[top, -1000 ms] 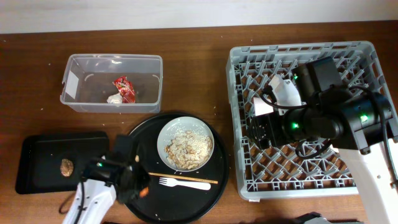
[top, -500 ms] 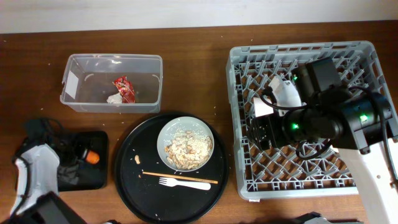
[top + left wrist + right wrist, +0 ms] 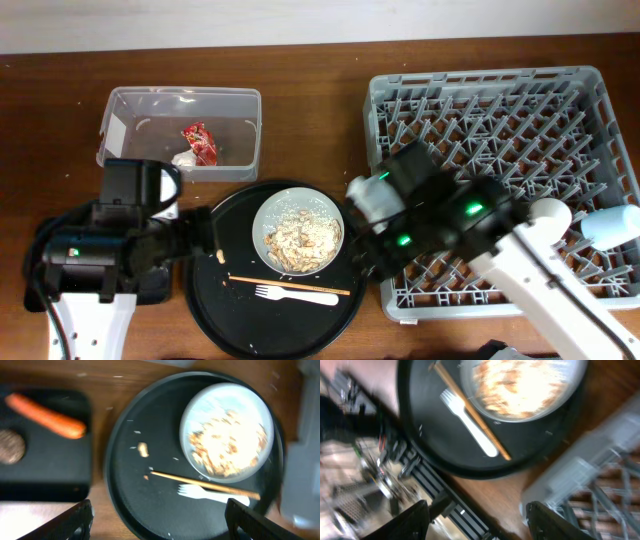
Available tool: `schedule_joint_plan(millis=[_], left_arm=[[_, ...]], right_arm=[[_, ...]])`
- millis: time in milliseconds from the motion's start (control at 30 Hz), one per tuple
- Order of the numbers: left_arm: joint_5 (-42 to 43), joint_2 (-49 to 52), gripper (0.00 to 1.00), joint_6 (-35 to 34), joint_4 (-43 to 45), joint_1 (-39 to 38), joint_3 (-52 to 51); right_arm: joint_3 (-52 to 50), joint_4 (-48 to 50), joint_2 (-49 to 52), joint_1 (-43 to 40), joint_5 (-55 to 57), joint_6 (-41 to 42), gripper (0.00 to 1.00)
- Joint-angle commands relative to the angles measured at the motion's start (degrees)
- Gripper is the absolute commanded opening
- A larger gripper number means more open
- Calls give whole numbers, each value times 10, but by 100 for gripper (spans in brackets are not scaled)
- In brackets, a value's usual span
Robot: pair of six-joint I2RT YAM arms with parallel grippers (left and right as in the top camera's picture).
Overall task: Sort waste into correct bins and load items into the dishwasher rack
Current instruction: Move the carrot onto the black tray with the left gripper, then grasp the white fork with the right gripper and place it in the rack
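Note:
The white bowl (image 3: 298, 232) of rice-like leftovers (image 3: 220, 445) sits on the round black tray (image 3: 260, 325). The chopsticks (image 3: 290, 286) and the white fork (image 3: 297, 295) lie just in front of it. My left gripper (image 3: 160, 527) hangs open above the round tray's left front rim with nothing between its fingers (image 3: 75, 522). The carrot (image 3: 47, 417) and brown lump (image 3: 10, 445) lie on the shallow black tray (image 3: 45, 470). My right gripper (image 3: 479, 522) is open and empty over the table between the round tray and the dishwasher rack (image 3: 500, 120).
The clear tub (image 3: 180, 130) at the back left holds the red wrapper (image 3: 198, 142) and the white tissue (image 3: 184, 158). A light blue cup (image 3: 610, 226) lies at the rack's right edge. A small scrap (image 3: 143, 449) lies on the round tray left of the bowl.
My left gripper carried the carrot from the round tray to the shallow black tray, let it go and moved back toward the round tray. My right arm swung from over the rack to its left edge.

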Motion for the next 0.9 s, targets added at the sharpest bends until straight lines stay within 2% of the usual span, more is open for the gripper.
schedule_joint_plan(millis=[0,67,100,133,167,200,267,333,367,400,567,733,867], left_arm=[[-48,-5,87,-68,-5,49,63],[-33,-22,87,-45,-32,61,94],[-2,-24,87,3,-45,61,94],[-17,-23,87,4,-62,61,94],[-29,-23,92,4,-64,61,94],[-28,-23,93,4,-61,61,94],[-28,-23,97,4,-56,61,94],[-28,-23,99,4,-56,61,94],[-28,-23,99,4,-56,61,94],[-28,-23,99,4,-56,61,94],[-28,-23,99,4,-56,61,94],[-28,-23,99,4,-55,61,94],[-28,-23,99,4,-52,61,94]], right_arm=[[-52,57,30,119,76,-26,68],[-70,102,92,143,77,58,67],[-70,127,113,136,76,94,67],[-70,152,123,131,50,97,68],[-70,155,133,137,46,52,68],[-71,142,150,152,46,-36,68],[-73,139,200,191,52,-103,68],[-73,151,269,230,88,-106,64],[-73,160,286,233,93,-105,59],[-73,170,301,233,93,-105,59],[-74,236,306,233,120,-105,60],[-110,223,315,233,114,-105,60],[-137,267,315,232,139,-105,61]])
